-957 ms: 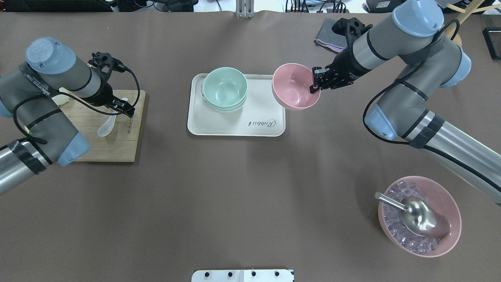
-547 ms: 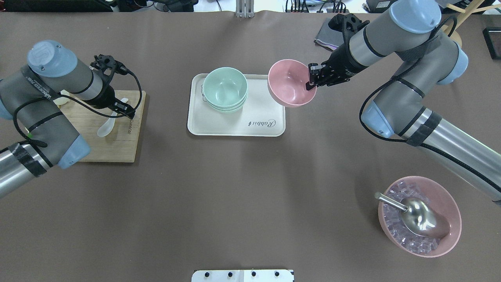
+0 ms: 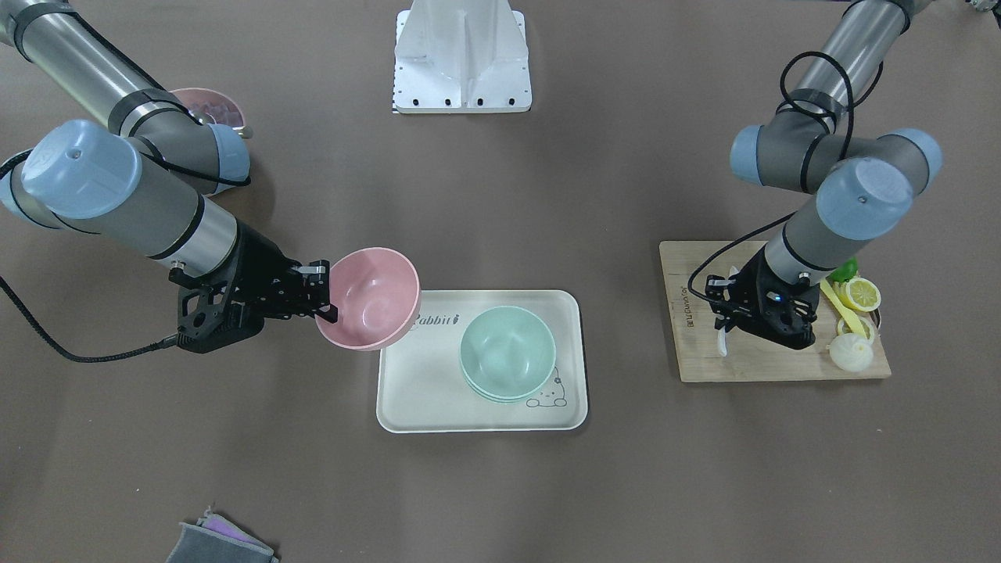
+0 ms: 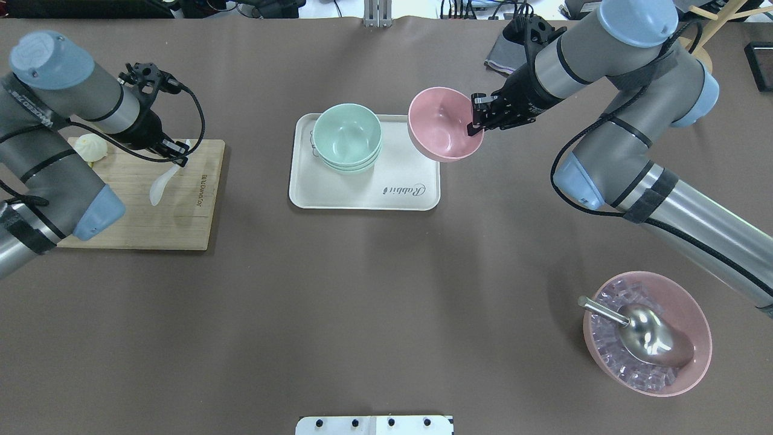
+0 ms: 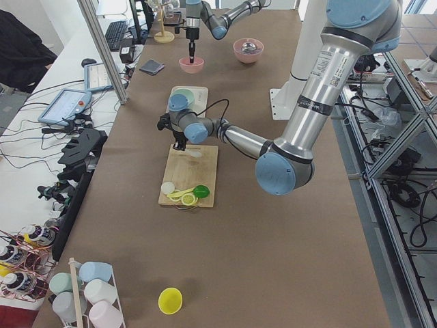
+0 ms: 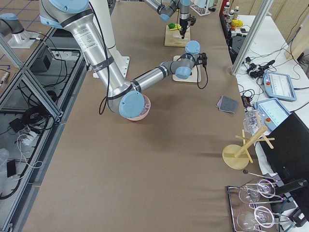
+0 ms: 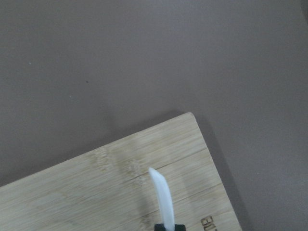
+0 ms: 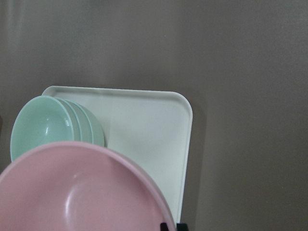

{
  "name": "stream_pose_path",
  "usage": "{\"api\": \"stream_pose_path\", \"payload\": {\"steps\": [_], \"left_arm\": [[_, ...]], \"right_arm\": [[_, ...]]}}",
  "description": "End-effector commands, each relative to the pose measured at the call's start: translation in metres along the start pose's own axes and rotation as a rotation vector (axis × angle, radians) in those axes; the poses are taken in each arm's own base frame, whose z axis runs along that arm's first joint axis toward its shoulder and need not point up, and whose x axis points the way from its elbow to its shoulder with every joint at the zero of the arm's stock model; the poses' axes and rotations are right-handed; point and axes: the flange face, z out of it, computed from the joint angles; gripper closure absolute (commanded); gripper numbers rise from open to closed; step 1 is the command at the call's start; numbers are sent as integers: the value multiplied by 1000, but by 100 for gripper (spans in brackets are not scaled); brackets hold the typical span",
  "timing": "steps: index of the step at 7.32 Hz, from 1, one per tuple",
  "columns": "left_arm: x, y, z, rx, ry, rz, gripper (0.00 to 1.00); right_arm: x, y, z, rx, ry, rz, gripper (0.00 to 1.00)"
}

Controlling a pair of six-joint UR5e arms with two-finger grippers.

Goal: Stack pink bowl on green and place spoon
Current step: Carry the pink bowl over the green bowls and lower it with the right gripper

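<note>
My right gripper (image 4: 475,121) is shut on the rim of the pink bowl (image 4: 441,124) and holds it tilted in the air over the right edge of the white tray (image 4: 362,193). A stack of green bowls (image 4: 347,136) stands on the tray's left part, apart from the pink bowl. The right wrist view shows the pink bowl (image 8: 77,192) close up, with the green bowls (image 8: 45,125) beyond it. My left gripper (image 4: 178,158) is shut on the handle of the white spoon (image 4: 160,187) over the wooden board (image 4: 181,223). The spoon handle (image 7: 161,197) pokes out in the left wrist view.
A large pink bowl of ice cubes with a metal scoop (image 4: 646,332) sits at the near right. A grey cloth (image 4: 504,57) lies at the far right. A white onion (image 4: 90,147) and lemon slices (image 3: 860,295) lie on the board's outer end.
My right gripper has carried the pink bowl slightly up and toward the green bowls. My left arm has risen slightly, and its gripper has closed on the spoon.
</note>
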Motion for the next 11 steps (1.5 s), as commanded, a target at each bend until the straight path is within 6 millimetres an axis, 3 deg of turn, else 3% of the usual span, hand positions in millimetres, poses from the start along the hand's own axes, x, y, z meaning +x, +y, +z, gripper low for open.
{"api": "stream_pose_path", "payload": {"steps": [1, 3, 5, 6, 7, 9, 11], "left_arm": [[-6, -16, -39, -6, 45, -44, 100], [-21, -33, -75, 15, 107, -80, 100], [-20, -40, -83, 25, 111, -85, 100], [-17, -42, -85, 29, 113, -81, 100], [-17, -43, -85, 28, 113, -82, 100], [-17, -43, -85, 29, 113, -80, 100], [-19, -43, -82, 24, 111, -85, 100]], "right_arm": [[-5, -1, -3, 4, -7, 0, 100], [-25, -5, -1, 28, -13, 20, 100], [-83, -8, 41, 97, 5, 46, 100], [-123, -23, 59, 142, 5, 109, 100], [-134, -24, 53, 170, -67, 192, 100], [-111, -20, 94, 239, -146, 284, 100], [-114, -14, 100, 236, -141, 282, 100]]}}
